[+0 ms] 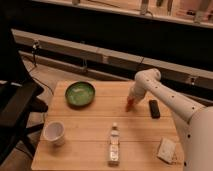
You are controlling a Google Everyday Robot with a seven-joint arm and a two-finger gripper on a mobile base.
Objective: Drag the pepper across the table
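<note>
The claw [131,101] is seen lowered over the back half of the surface [90,120], right of its middle. It is carried by a white arm [165,97] that is bent down from the right. The claw is together; whether it is clamped on anything cannot be told.

The pepper [129,106] is found right at the claw's tip, on its near-left side, as a small orange-red spot against the wood. Whether it is touched by the claw cannot be made out.

A black bar [154,108] is laid just to the right of the claw, apart from the pepper, with its long side running front to back. It is placed close beside the arm's lower link.

A green bowl [80,93] is set well to the left of the claw, at about the same depth. It is the one thing met on the line leftward from the pepper.

A small bottle [114,145] is placed in front of the claw and slightly to its left, well apart, with its cap end turned toward the claw. A white cup [54,133] is set far to the front-left, near the surface's left edge. A pale packet [166,150] is laid to the front-right, by the near right corner. A black chair [15,110] is seen beyond the left edge, far from the claw.
</note>
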